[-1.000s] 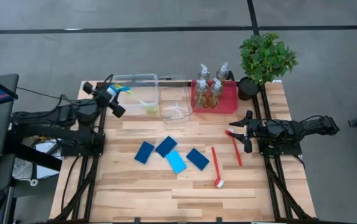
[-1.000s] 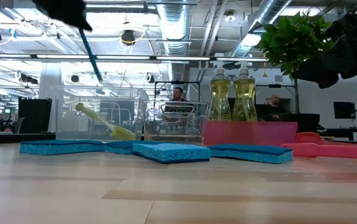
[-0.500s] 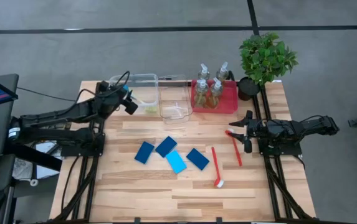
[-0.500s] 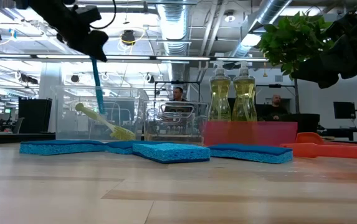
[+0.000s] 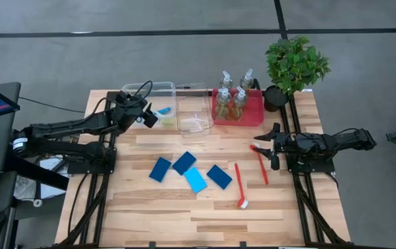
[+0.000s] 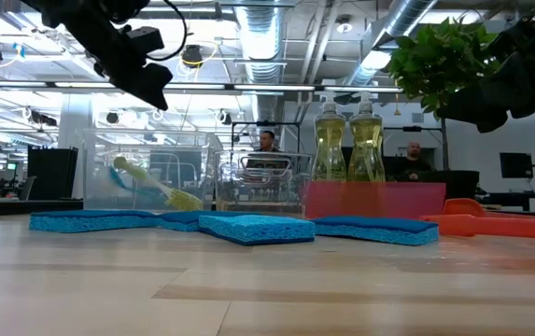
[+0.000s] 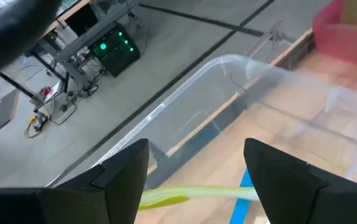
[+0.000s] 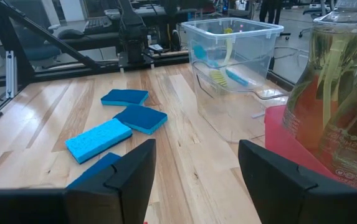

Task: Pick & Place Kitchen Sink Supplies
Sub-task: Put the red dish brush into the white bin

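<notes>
This is looking like a big robot lab or workshop. Shiny pipes [image 6: 267, 37] and lamps [image 6: 192, 56] are hanging under the ceiling, people [image 6: 267, 142] are sitting at screens [image 6: 514, 164] far back, and a wooden table [image 5: 184, 207] is standing on grey floor [image 5: 184, 55].

Left pincer [image 5: 149, 119] opened; blue brush [image 5: 163, 111] dropped into bin [image 5: 173, 93].

Four pump bottles [image 5: 231, 96]. Four blue sponges [image 5: 190, 173]. Two red brushes [image 5: 240, 185] on tabletop. Green brush [image 6: 155, 185], blue brush [image 6: 120, 177] in bin. Two clear bins [image 5: 184, 106]. One red tray [image 5: 254, 111]. One plant [image 5: 295, 63].
</notes>
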